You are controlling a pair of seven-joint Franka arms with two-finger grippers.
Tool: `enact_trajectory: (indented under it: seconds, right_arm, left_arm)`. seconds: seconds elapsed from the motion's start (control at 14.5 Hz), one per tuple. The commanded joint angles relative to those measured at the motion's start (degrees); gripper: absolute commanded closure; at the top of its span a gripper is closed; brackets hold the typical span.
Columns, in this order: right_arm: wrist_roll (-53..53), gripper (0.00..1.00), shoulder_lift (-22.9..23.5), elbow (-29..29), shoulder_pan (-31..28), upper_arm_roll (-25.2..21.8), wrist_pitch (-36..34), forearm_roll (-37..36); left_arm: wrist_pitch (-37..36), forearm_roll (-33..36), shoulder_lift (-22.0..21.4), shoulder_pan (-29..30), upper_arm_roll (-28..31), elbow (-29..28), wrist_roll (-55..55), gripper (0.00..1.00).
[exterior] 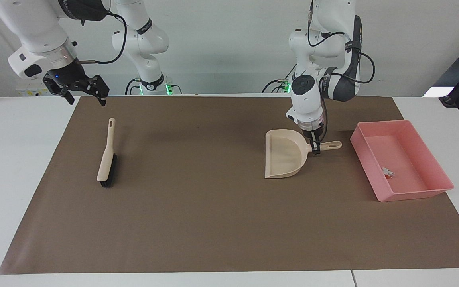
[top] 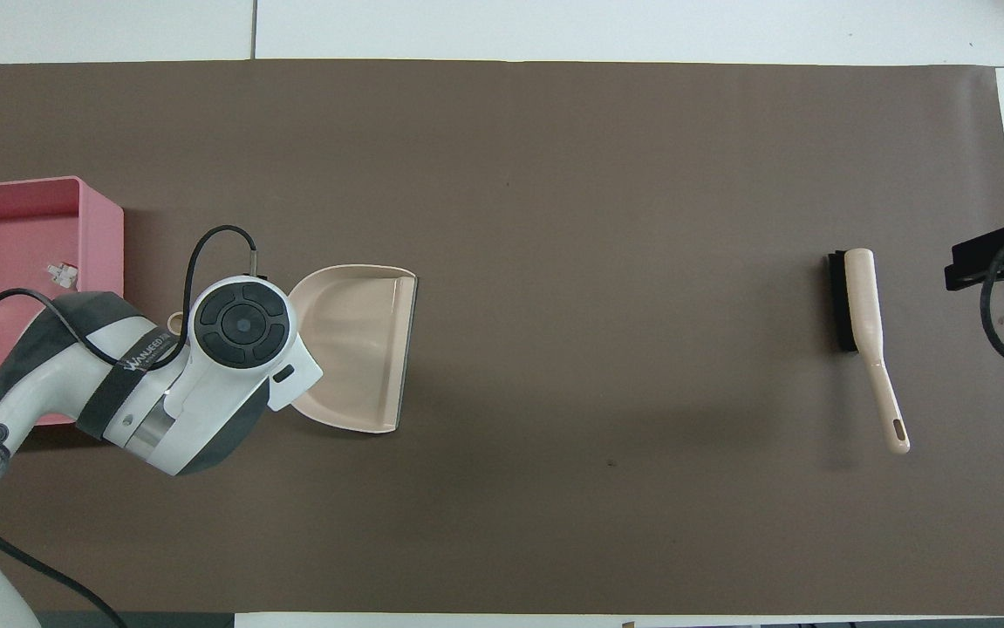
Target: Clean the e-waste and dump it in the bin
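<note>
The e-waste (exterior: 388,172) lies in the pink bin (exterior: 412,193) at the left arm's end of the mat; it also shows in the overhead view (top: 61,273) inside the bin (top: 102,244). My left gripper (exterior: 316,148) is shut on the handle of the beige dustpan (exterior: 283,153), which sits flat on or just above the mat, beside the bin toward the table's middle. In the overhead view the arm's wrist hides this gripper and the dustpan (top: 353,349) pokes out from under it. My right gripper (exterior: 83,93) is open and empty, up over the mat's edge at the right arm's end.
A beige brush with black bristles (exterior: 107,157) lies on the brown mat (exterior: 213,223) at the right arm's end, also in the overhead view (top: 863,323). The right gripper shows at the overhead view's edge (top: 990,266).
</note>
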Motion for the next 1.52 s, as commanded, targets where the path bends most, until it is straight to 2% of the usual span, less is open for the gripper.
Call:
enact_trajectory:
  seconds: [0.0,0.07,0.14,0.34,0.41,0.62,0.83,1.03,1.31,1.45]
  right_arm:
    - [-1.1,0.0,1.2,1.8,0.0,0.0,-0.9,-0.4]
    - [-1.0,0.0,1.2,1.8,0.1,0.0,-0.8,-0.4]
    - [-1.0,0.0,1.2,1.8,0.1,0.0,-0.8,-0.4]
    - [-0.8,0.0,1.2,1.8,0.1,-0.1,-0.7,-0.4]
    - [-0.7,0.0,1.2,1.6,0.1,-0.1,-0.7,-0.4]
    - [-0.8,0.0,1.2,1.4,0.1,0.0,0.5,-0.4]
    - [-0.7,0.0,1.2,1.2,0.2,0.0,0.9,-0.4]
    - [-0.7,0.01,1.2,1.2,0.1,0.0,0.8,-0.4]
    - [-0.8,0.0,1.1,1.1,0.0,0.0,0.7,-0.4]
    - [-0.7,0.0,1.1,1.1,0.1,0.0,0.6,-0.4]
  left_arm:
    - [2.4,-1.3,0.7,-1.3,1.1,-0.9,-1.6,0.99]
    - [2.5,-1.2,0.5,-1.3,1.0,-1.4,-1.4,0.95]
    - [2.4,-1.3,0.4,-1.3,1.0,-1.7,-1.5,0.84]
    - [1.5,-1.3,-0.4,-2.0,1.1,-1.8,-1.7,0.3]
    - [0.2,-1.3,-1.7,-1.8,1.1,-1.8,-1.6,0.04]
    - [-3.8,-1.8,-5.2,1.9,1.2,-1.6,-3.3,0.01]
    - [-6.4,-4.6,-7.5,6.2,1.3,-0.7,-16.2,0.01]
    - [-8.2,-8.0,-10.0,10.6,1.5,0.3,-24.2,0.01]
    - [-10.6,-15.5,-11.6,17.0,1.6,0.8,-40.9,0.01]
    - [-10.6,-20.8,-11.7,18.9,1.7,2.3,-45.4,0.01]
